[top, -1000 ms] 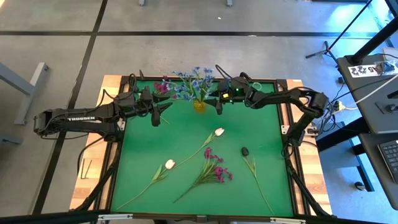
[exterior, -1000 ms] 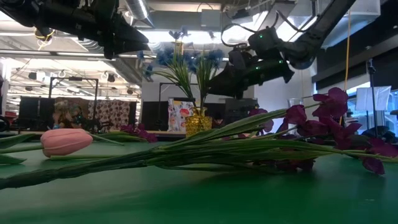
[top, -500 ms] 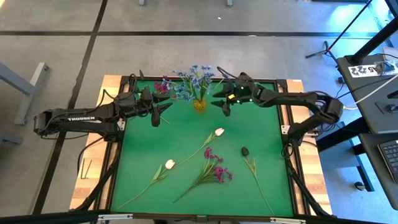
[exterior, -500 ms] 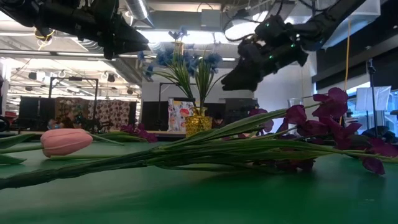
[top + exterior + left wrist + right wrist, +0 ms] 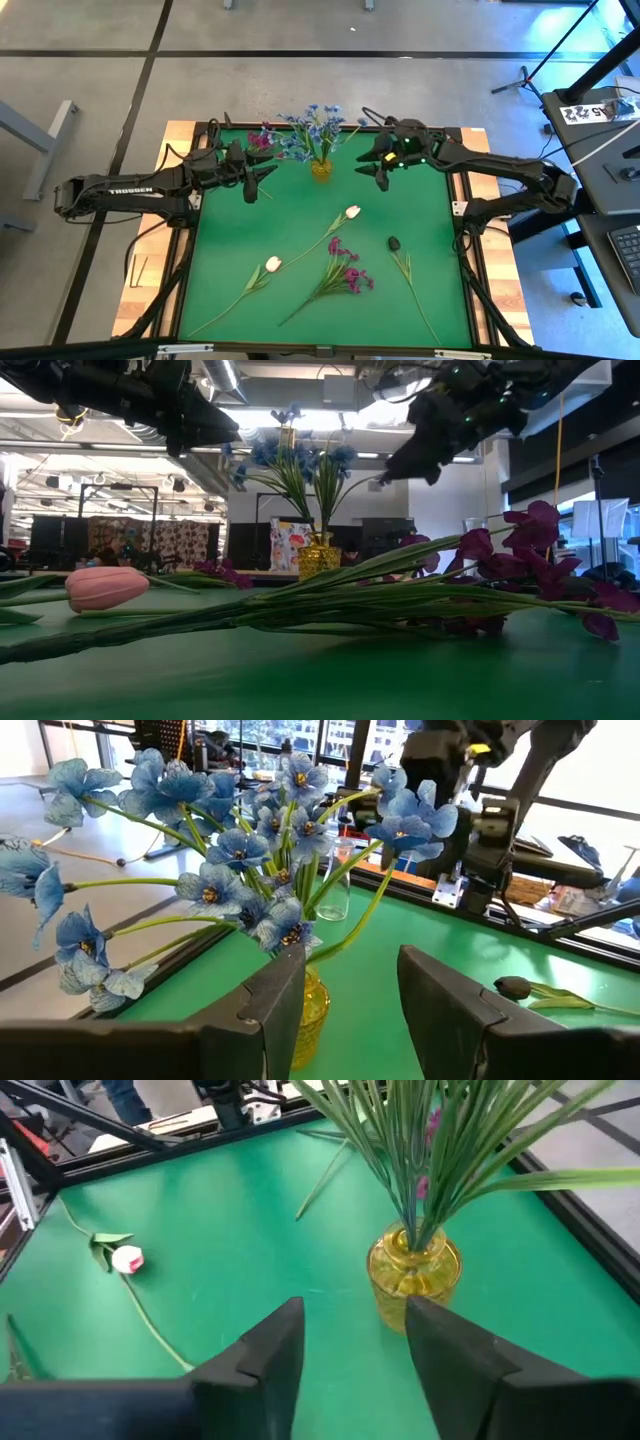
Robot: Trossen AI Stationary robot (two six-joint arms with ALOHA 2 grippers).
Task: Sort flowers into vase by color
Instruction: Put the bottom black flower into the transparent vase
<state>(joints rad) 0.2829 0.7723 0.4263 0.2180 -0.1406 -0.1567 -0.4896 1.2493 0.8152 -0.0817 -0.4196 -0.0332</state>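
A yellow glass vase (image 5: pixel 320 169) stands near the table's far edge and holds blue flowers (image 5: pixel 312 128). My left gripper (image 5: pixel 262 180) hovers open just left of the vase (image 5: pixel 312 1012), nothing between its fingers. To the right of the vase (image 5: pixel 413 1270) and above the table, my right gripper (image 5: pixel 373 173) is open and empty. On the green mat lie two white tulips (image 5: pixel 352 211) (image 5: pixel 273 264), a magenta cluster (image 5: pixel 346 271) and a stem with a dark bud (image 5: pixel 394 242). More magenta blossoms (image 5: pixel 260 140) lie at the far edge behind my left gripper.
The table has a raised dark frame (image 5: pixel 462 200) round the green mat. The loose stems stretch across the mat's middle and near half. A second small clear glass (image 5: pixel 338 890) stands to the right of the blue flowers. Open mat lies between the vase and the tulips.
My right gripper has risen and drawn back from the vase toward the table's right edge, staying empty. The flowers, the vase and my left gripper have kept still.
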